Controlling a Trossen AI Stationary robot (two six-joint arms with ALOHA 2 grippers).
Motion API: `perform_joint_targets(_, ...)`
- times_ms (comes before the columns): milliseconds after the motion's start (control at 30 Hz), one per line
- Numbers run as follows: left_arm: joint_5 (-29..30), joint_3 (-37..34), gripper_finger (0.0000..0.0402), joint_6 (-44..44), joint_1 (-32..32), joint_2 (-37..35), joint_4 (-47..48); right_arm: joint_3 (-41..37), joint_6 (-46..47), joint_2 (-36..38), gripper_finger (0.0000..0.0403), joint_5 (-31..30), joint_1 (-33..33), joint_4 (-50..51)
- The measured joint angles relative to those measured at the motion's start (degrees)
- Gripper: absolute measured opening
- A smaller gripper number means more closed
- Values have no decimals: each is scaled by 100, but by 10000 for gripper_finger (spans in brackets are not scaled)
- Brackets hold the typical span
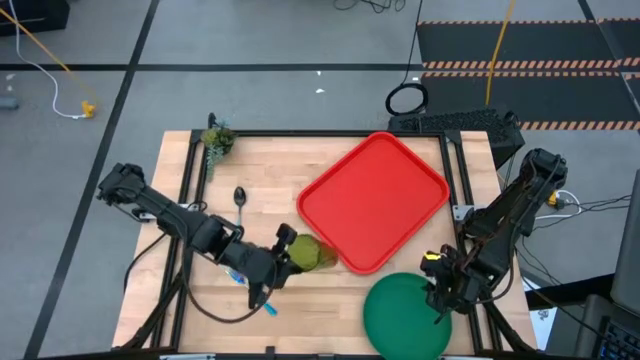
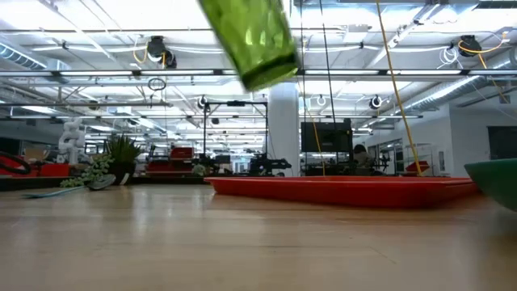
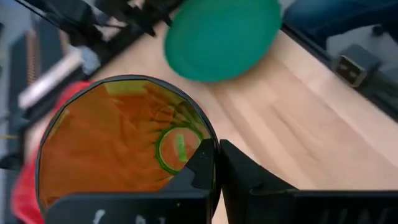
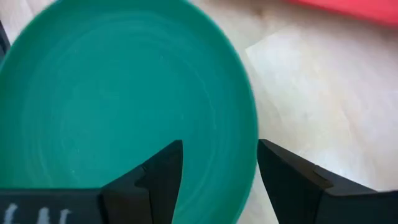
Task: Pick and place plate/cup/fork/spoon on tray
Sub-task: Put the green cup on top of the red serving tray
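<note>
The step in hand is the carrying of the small translucent olive-green cup point(image 1: 308, 252): the left tool point(image 1: 284, 246) is closed tight on its rim, one finger point(image 3: 202, 168) inside the wall, and the low view shows the cup tilted and well clear of the wooden bench point(image 1: 300, 170). It hangs just beside the near corner of the big bright-red square plastic tray point(image 1: 374, 200), not yet over it.

The next move, as I judge it, calls for swinging the cup in over the tray, righting it, and lowering it before letting go.

The right tool point(image 4: 219, 163) stands half open with nothing in it, hovering at the edge of the large round dark-green plate point(image 1: 407, 315), which lies on the bench near the tray's front side.

The dark-bowled spoon point(image 1: 240, 201) lies well to the tray's left.
</note>
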State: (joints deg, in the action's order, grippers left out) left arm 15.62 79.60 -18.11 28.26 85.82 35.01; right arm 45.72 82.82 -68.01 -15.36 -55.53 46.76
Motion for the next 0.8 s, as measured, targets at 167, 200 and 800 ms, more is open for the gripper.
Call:
perform_joint_targets(167, 73, 315, 15, -517, -284, 0, 12, 65, -158, 4, 199, -222, 0, 132)
perform_joint_targets(200, 70, 363, 16, -602, -367, 0, 44, 65, -190, 8, 199, -279, 0, 120)
perform_joint_targets(800, -361, 681, 9, -1485, -1969, -2, 605, 65, -830, 15, 199, -1317, 126, -336)
